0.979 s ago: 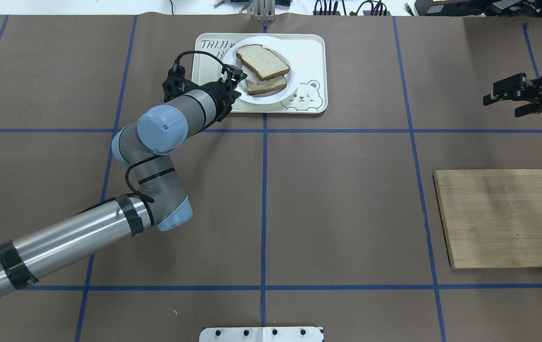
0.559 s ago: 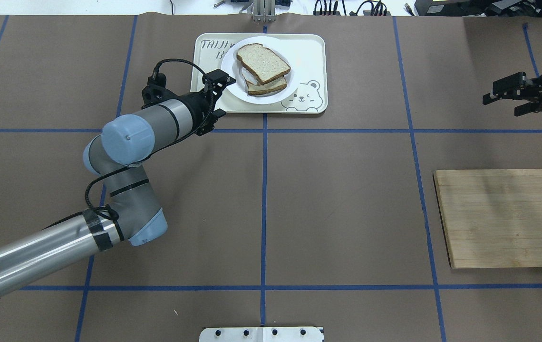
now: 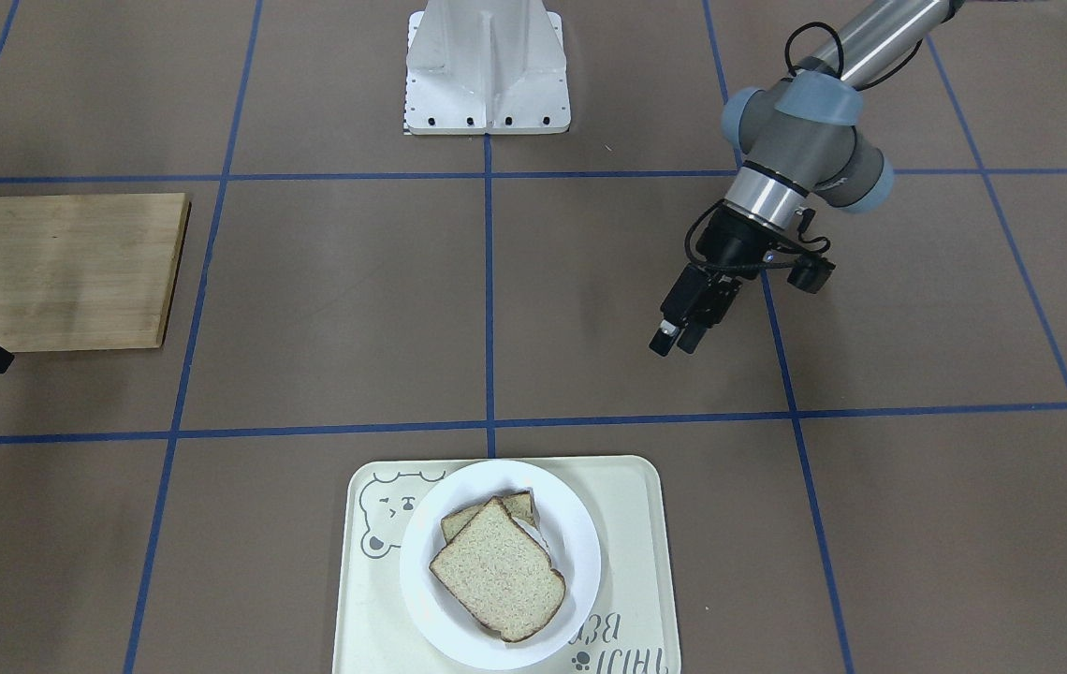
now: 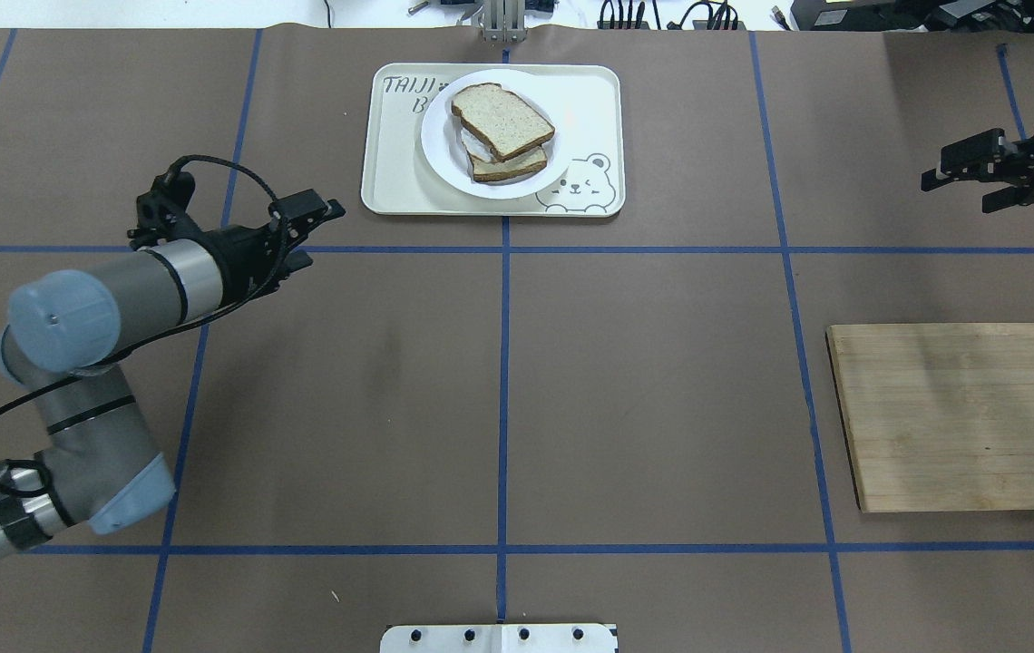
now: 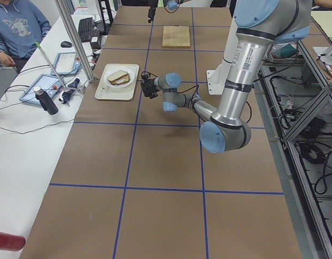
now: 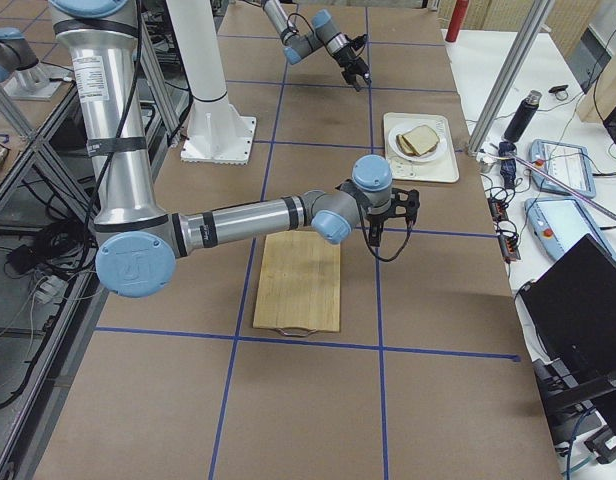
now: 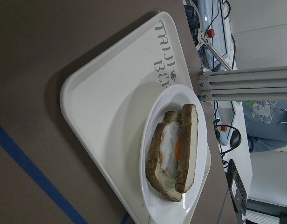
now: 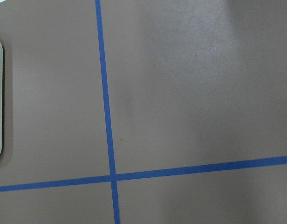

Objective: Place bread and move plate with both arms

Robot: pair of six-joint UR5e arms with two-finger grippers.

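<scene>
Now both hands are empty. Left hand (image 4: 310, 234) hovers with jaws apart over matte brown tabletop (image 4: 644, 363), near the tray (image 4: 590, 100) corner. Right hand (image 4: 957, 186), also spread open, hangs well apart at the right edge. Bread (image 4: 503, 118) tops an egg (image 7: 170, 149) and a second slice (image 4: 508, 166) on the glossy round plate (image 4: 434, 150), on the cream tray. Blue tape lines grid the tabletop; a wooden board (image 4: 961, 417) lies right.

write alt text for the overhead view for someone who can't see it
A plain bread slice lies on another on a white plate on a cream bear-print tray at far centre. The left tool hovers open short of the tray, the right tool open at far right beyond a wooden board.
</scene>
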